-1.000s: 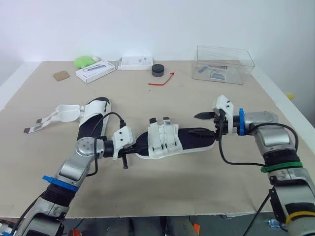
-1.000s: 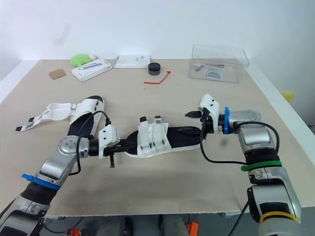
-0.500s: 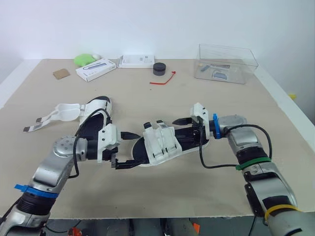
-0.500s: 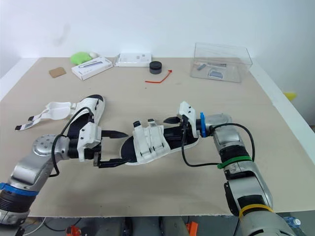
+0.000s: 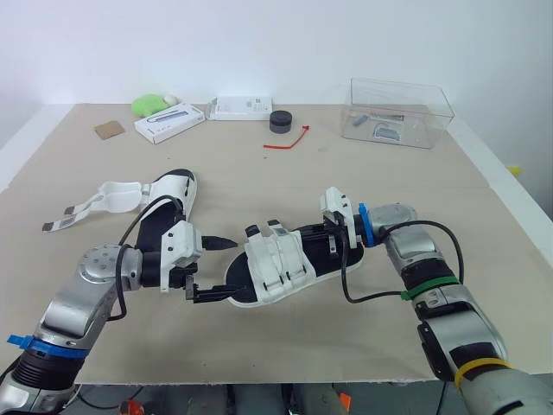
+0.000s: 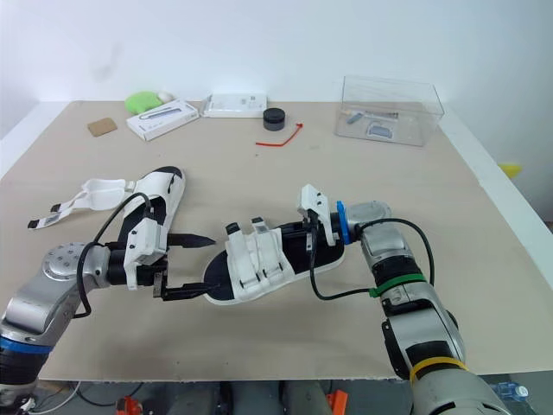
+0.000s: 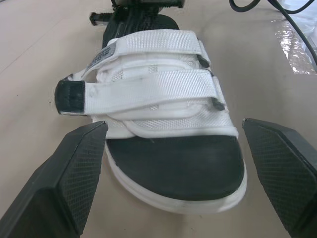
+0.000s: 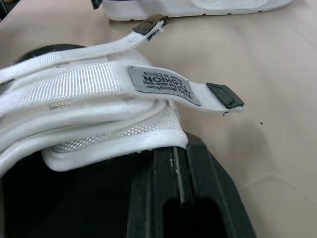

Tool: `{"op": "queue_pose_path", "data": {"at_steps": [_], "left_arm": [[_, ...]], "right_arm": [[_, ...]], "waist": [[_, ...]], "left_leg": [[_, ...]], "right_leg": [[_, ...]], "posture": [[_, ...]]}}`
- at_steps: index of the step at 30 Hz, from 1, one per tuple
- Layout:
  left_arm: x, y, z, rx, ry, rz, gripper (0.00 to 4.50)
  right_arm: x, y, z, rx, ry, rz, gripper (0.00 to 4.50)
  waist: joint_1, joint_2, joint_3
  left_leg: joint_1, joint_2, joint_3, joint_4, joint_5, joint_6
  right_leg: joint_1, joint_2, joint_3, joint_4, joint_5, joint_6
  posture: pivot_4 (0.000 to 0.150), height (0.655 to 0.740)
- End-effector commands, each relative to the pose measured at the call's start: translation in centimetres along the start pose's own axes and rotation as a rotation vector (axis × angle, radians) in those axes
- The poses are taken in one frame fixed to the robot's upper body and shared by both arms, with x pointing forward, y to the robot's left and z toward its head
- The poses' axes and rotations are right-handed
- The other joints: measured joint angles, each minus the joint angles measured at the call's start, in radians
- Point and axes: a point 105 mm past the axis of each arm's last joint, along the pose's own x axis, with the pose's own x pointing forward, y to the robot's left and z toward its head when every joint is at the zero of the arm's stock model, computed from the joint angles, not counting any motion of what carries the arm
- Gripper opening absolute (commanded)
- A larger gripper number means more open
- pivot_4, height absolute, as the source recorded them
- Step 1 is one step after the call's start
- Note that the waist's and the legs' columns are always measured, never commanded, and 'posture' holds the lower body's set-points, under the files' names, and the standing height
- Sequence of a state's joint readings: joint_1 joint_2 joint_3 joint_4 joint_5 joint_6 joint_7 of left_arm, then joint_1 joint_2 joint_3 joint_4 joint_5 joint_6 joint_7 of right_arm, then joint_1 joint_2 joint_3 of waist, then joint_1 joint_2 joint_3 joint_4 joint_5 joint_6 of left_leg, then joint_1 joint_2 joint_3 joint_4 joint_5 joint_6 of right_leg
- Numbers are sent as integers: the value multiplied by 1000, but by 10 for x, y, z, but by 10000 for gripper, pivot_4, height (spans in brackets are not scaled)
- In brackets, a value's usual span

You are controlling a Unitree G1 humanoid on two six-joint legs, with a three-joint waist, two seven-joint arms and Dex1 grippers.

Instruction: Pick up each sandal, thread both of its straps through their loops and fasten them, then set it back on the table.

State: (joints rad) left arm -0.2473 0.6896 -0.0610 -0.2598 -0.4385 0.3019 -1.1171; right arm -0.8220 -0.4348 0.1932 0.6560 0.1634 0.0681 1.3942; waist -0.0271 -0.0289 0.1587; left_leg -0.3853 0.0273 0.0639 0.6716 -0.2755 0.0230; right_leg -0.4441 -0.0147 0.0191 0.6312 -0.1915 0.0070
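Observation:
A white sandal (image 5: 276, 266) with a black footbed lies mid-table, both straps lying across its upper; one strap's black tab (image 7: 70, 96) sticks out to the side. My left gripper (image 5: 230, 271) is open, its fingers (image 7: 74, 173) standing either side of the toe end without touching it. My right gripper (image 5: 333, 245) is shut, and its fingers (image 8: 173, 168) lie over the heel end of the footbed. A second white sandal (image 5: 164, 206) lies at the back left with its loose straps (image 5: 102, 200) splayed out to the left.
A clear plastic box (image 5: 396, 112) stands at the back right. Along the far edge are two white boxes (image 5: 168, 124) (image 5: 239, 107), a black round puck (image 5: 279, 121), a red cord (image 5: 289, 141), a green lump (image 5: 147, 105) and a brown card (image 5: 108, 130).
My left gripper has opened and drawn back from the sandal's toe. My right gripper has moved in over the heel and shut. The sandal has slid to the left.

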Motion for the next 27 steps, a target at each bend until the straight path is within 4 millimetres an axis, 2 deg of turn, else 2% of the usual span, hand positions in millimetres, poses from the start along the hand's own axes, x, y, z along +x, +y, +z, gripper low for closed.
{"op": "queue_pose_path", "data": {"at_steps": [1,6,8,11,13,15,17,20,24,27], "left_arm": [[-2,3,9,50,-21,21,45000],[-1,8,11,54,-36,52,45000],[-1,13,12,60,-46,73,45000],[1,21,15,68,-63,109,45000],[3,26,17,73,-75,127,45000],[7,33,19,85,-87,167,45000],[10,38,20,88,-99,196,45000],[15,40,19,105,-93,215,45000],[23,39,17,105,-95,219,45000],[27,37,17,110,-96,212,45000]], "right_arm": [[-3,3,6,-19,-16,9,280],[-17,-4,20,32,-101,-107,280],[-26,-13,31,76,-163,-206,280],[-51,-35,47,167,-281,-433,280],[-71,-52,49,229,-327,-624,280],[-109,-72,45,323,-405,-967,280],[-134,-74,35,373,-413,-1218,280],[-142,-62,21,441,-381,-1420,280],[-131,-47,15,545,-374,-1567,280],[-123,-42,14,596,-360,-1608,280]], "waist": [[0,0,0],[4,0,0],[4,0,0],[6,0,0],[6,0,0],[6,0,0],[6,0,0],[7,0,0],[-2,1,0],[-8,1,0]], "left_leg": [[0,0,0,0,0,0],[0,0,0,0,0,-1],[-1,0,0,0,0,-1],[-1,-1,0,1,0,-2],[-1,-1,0,1,1,-3],[-1,-1,0,1,0,-3],[-2,-1,-1,1,1,-4],[-4,-1,-4,0,1,-7],[-6,-1,-2,0,0,-8],[-9,-1,3,0,1,-10]], "right_leg": [[0,0,0,0,0,0],[0,0,0,0,0,0],[0,-1,0,0,0,0],[0,-1,0,0,1,1],[0,-2,0,0,1,1],[0,-1,0,0,1,1],[0,-2,0,1,1,1],[-1,-3,0,1,1,1],[-5,-4,2,1,1,1],[-13,-4,6,7,1,1]], "posture": [[1500,7400],[1500,7400],[1500,7400],[1500,7400],[1500,7400],[1500,7400],[1500,7400],[1500,7400],[1500,7400],[1500,7400]]}}
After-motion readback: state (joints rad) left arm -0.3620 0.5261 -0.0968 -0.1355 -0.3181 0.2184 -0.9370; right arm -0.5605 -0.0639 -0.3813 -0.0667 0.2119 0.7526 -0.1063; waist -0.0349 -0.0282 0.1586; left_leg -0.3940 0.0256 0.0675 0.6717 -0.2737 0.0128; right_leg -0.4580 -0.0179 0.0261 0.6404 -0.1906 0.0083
